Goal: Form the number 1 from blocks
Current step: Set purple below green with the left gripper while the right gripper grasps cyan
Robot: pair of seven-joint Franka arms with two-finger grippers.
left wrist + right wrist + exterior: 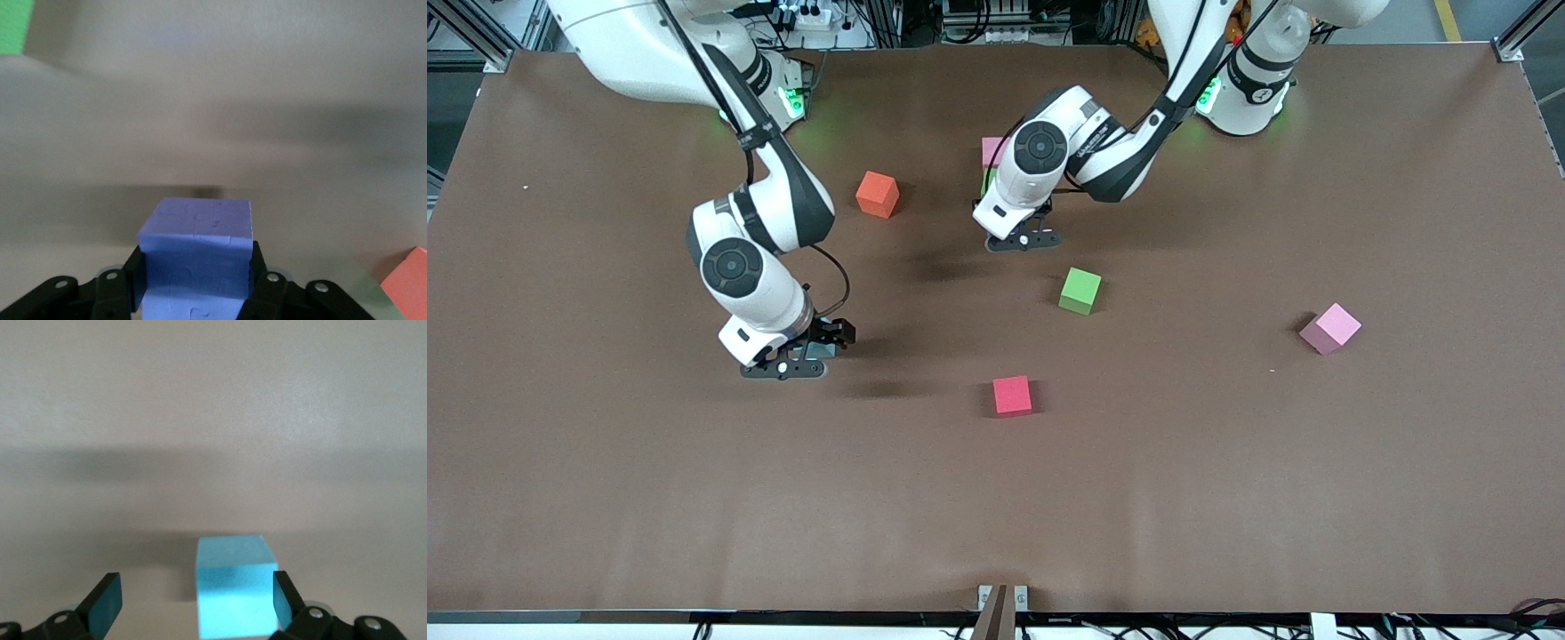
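One wrist-only block (purple) | left claw [197, 293] clamps purple block [197, 257] | right claw [193, 603] wide above light blue block [235, 583]

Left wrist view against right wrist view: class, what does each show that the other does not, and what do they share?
Only the left wrist view shows the left gripper shut on the purple block, plus a green block's corner and an orange-red corner. Only the right wrist view shows the right gripper open above the light blue block. Both share the brown table.

Right claw [193, 600] wide open w/ light blue block [235, 583] below fingers, on table [213, 420].
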